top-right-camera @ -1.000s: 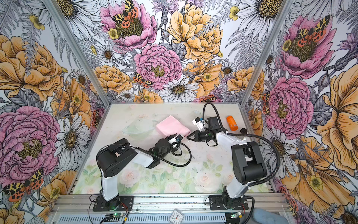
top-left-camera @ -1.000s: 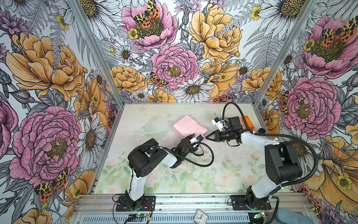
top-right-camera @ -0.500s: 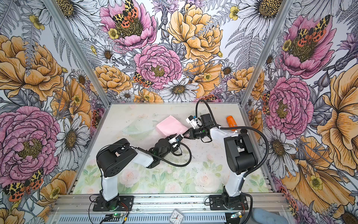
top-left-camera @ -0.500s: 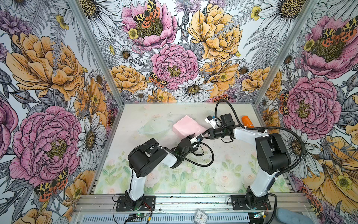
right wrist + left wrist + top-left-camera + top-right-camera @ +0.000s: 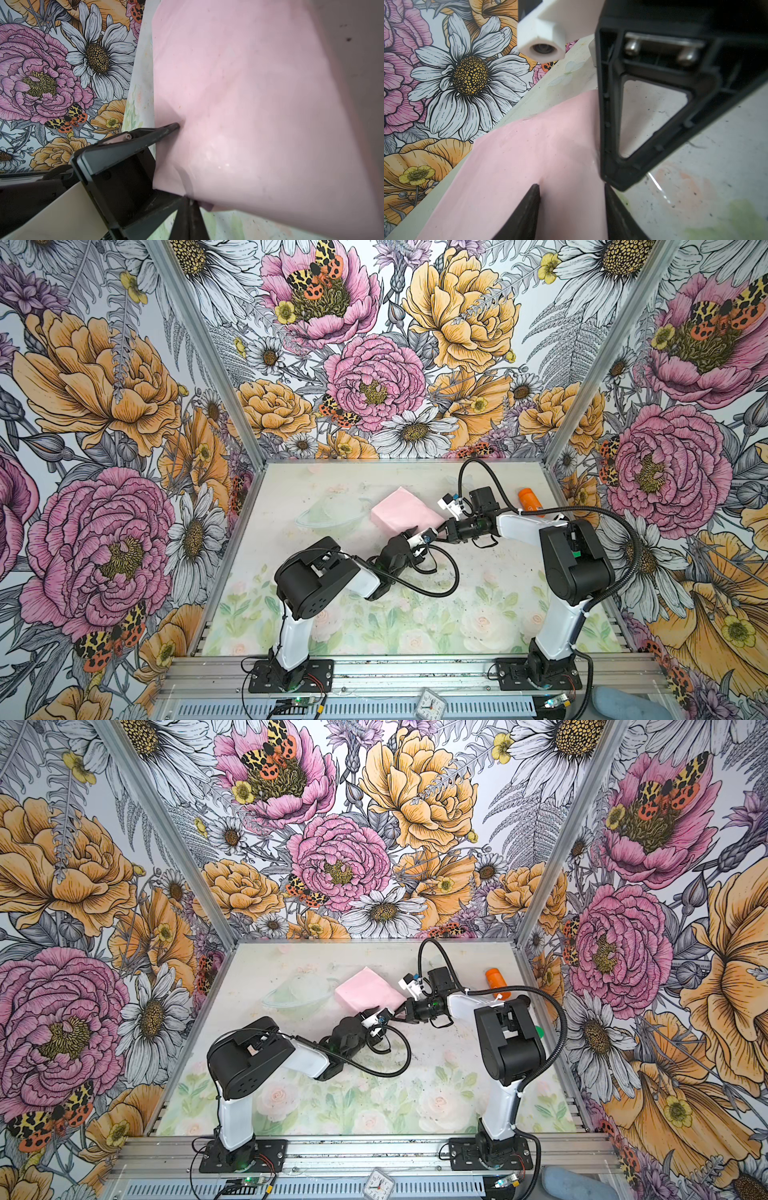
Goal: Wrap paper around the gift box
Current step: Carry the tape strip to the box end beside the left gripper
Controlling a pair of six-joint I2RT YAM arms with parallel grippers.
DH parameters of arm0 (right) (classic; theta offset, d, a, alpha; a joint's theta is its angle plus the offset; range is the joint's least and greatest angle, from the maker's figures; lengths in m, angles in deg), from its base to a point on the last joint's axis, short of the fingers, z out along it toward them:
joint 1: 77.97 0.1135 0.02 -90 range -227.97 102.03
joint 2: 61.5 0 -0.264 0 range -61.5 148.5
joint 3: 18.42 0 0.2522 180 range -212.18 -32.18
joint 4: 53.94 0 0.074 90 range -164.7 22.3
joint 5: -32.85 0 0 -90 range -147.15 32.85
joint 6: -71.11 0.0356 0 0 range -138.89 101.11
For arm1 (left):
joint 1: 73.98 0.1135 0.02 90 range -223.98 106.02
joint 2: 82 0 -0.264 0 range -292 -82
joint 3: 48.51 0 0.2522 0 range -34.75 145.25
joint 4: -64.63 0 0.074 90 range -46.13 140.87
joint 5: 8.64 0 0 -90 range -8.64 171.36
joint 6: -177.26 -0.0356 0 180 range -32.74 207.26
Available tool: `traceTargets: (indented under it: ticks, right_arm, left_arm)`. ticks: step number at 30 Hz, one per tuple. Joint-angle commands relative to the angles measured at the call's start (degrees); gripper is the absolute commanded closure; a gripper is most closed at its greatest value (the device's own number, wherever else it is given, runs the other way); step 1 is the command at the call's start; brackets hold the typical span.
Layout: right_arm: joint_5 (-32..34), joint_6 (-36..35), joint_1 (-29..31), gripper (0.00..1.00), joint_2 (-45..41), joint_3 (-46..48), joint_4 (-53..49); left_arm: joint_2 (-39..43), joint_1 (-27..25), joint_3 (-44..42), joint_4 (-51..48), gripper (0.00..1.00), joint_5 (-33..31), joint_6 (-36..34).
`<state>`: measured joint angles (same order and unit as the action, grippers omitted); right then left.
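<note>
In both top views the paper [image 5: 401,512] [image 5: 365,992] is seen pale pink side out, folded into a boxy shape on the desk [image 5: 332,614], a little behind the middle. The left gripper [image 5: 413,531] [image 5: 369,1013] is set against its near corner. The right gripper [image 5: 437,529] [image 5: 397,1013] is set at the same corner from the right, just beside the left one. An orange object [image 5: 530,502] [image 5: 495,979] lies well apart, near the right wall.

In the left wrist view, the left gripper [image 5: 571,187] is shown with its jaws partway apart and clamped on the pink corner. Both fingers [image 5: 529,207] are pressed into the paper [image 5: 529,155]. The tip of the right gripper [image 5: 612,182] is seen at the paper's edge.

In the right wrist view, the jaws of the right gripper [image 5: 188,199] are held together, their tips touching a corner of the paper [image 5: 259,104]. Whether any paper is pinched there cannot be told. One finger of the left gripper [image 5: 178,160] is seen denting the sheet.
</note>
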<state>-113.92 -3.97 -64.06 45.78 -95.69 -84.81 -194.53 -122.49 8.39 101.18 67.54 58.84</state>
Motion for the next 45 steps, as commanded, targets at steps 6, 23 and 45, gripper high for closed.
traceTargets:
  ticks: [6,23,45]
  right_arm:
    - [1.25,0.08,0.31,0.99,1.49,-2.58,0.01]
    - [3.15,3.06,0.30,0.75,1.43,-3.03,-0.07]
    - [4.29,2.66,-0.68,0.61,-3.99,2.60,-1.86]
  left_arm:
    - [-5.84,-1.23,-2.63,-16.37,0.52,5.58,4.90]
    - [-5.97,-1.52,-2.70,-16.37,0.52,5.41,4.92]
    - [-6.12,-1.58,-2.61,-16.38,0.52,5.26,4.93]
